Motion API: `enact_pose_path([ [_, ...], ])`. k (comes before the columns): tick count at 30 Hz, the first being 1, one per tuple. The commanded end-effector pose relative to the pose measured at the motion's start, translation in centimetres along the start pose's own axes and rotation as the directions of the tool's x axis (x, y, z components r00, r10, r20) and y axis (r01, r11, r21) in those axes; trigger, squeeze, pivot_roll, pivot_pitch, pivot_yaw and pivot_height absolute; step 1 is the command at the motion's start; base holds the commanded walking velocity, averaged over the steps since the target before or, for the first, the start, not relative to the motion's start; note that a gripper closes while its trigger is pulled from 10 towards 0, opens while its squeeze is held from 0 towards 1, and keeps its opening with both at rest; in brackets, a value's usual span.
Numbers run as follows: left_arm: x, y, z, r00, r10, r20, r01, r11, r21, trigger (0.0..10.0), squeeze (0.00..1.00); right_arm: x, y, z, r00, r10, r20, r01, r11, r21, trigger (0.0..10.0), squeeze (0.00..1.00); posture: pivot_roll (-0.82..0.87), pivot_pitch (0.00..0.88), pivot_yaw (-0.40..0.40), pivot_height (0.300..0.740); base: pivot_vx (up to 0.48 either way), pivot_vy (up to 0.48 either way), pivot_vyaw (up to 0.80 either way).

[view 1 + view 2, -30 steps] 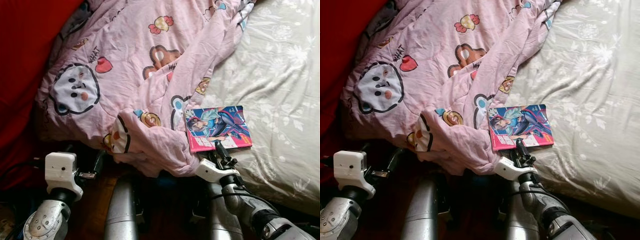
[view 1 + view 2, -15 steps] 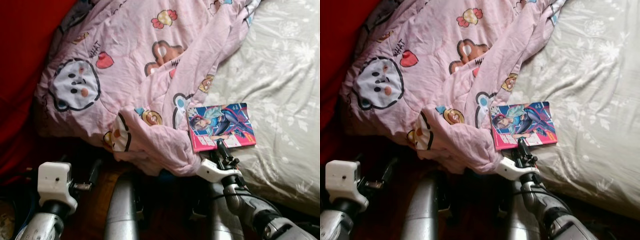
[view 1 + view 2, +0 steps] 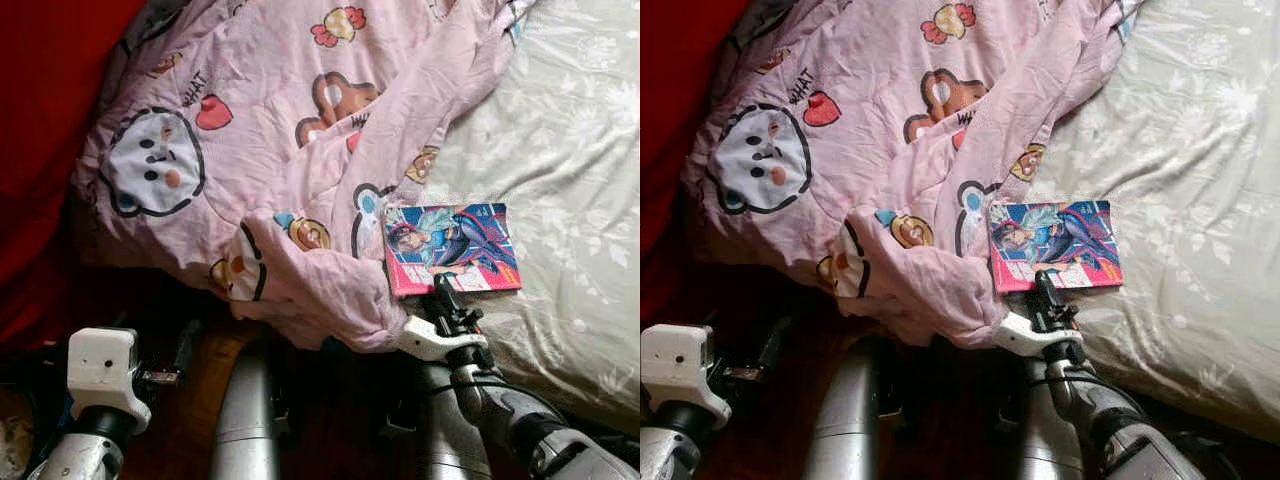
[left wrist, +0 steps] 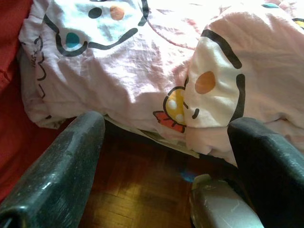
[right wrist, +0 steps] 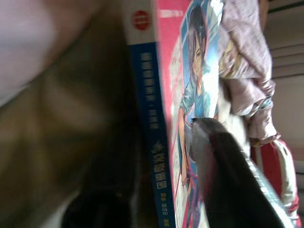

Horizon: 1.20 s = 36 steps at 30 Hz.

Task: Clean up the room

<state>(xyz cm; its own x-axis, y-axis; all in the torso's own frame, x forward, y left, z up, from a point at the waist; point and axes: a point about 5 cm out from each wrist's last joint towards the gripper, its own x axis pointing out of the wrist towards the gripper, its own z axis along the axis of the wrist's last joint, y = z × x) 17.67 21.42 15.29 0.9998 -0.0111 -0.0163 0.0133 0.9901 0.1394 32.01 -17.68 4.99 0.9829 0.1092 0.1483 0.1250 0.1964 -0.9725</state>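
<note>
A comic book (image 3: 450, 245) with a blue and pink cover lies flat on the bed, close to the near edge and beside the pink cartoon quilt (image 3: 250, 150). My right gripper (image 3: 443, 295) reaches up from below the bed edge onto the book's near edge. In the right wrist view the book's spine (image 5: 152, 118) runs between the two black fingers, one finger (image 5: 228, 180) lying against the cover, and the gripper (image 5: 152, 161) is still open around the book. My left gripper (image 4: 166, 156) hangs open low at the bedside, nothing between its fingers.
The crumpled quilt hangs over the bed's near edge. A pale floral sheet (image 3: 570, 130) covers the bed's right side. A red surface (image 3: 40, 120) rises at the left. Dark wooden floor (image 4: 137, 190) lies under the bed edge.
My right gripper has slid forward onto the book's near edge. My left arm has moved slightly. The camera has shifted slightly; the book and quilt stay in place.
</note>
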Motion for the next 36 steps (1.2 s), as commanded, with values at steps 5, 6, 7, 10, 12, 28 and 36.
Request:
enact_pose_path([
  [5,-1.0,0.5,-0.8,0.998,0.029,-0.058,-0.03,0.999,-0.011,10.0,0.0,-1.1,0.8,-0.6,0.999,0.031,-0.02,-0.031,0.999,-0.01,0.0,0.0,0.29,0.683,0.06,0.617,0.0,0.0,0.0],
  [6,-1.0,0.5,-0.8,0.998,0.03,-0.059,-0.031,0.999,-0.01,10.0,0.0,-1.1,0.8,-0.6,0.999,0.032,-0.02,-0.032,0.999,-0.01,0.0,0.0,0.29,0.683,0.06,0.617,0.0,0.0,0.0],
  [7,-1.0,0.5,-0.8,0.998,0.03,-0.059,-0.031,0.999,-0.01,10.0,0.0,-1.1,0.8,-0.6,0.999,0.032,-0.02,-0.032,0.999,-0.01,0.0,0.0,0.29,0.683,0.06,0.617,0.0,0.0,0.0],
  [10,-1.0,0.5,-0.9,0.998,0.031,-0.061,-0.031,0.999,-0.01,10.0,0.0,-1.2,0.9,-0.7,0.999,0.034,-0.023,-0.034,0.999,-0.009,0.0,0.0,0.29,0.674,0.06,0.617,0.0,0.0,0.0],
  [12,-0.8,0.5,-1.0,0.998,0.031,-0.061,-0.032,0.999,-0.01,10.0,0.0,-1.3,0.9,-0.7,0.999,0.033,-0.028,-0.033,0.999,-0.002,0.0,0.0,0.29,0.667,0.058,0.617,0.0,0.0,0.0],
  [28,2.0,1.0,-2.3,0.997,0.072,-0.021,-0.073,0.997,-0.013,10.0,0.0,-0.3,-1.2,-2.2,0.965,-0.105,-0.241,0.168,0.952,0.257,0.0,0.0,0.26,0.494,0.005,0.617,0.0,0.0,0.0],
  [36,4.9,1.0,-3.1,0.996,0.082,0.015,-0.082,0.996,-0.034,10.0,0.0,0.8,-3.5,-1.7,0.941,-0.24,-0.24,0.316,0.878,0.359,0.0,0.0,0.19,0.359,-0.033,0.617,0.0,0.0,0.0],
])
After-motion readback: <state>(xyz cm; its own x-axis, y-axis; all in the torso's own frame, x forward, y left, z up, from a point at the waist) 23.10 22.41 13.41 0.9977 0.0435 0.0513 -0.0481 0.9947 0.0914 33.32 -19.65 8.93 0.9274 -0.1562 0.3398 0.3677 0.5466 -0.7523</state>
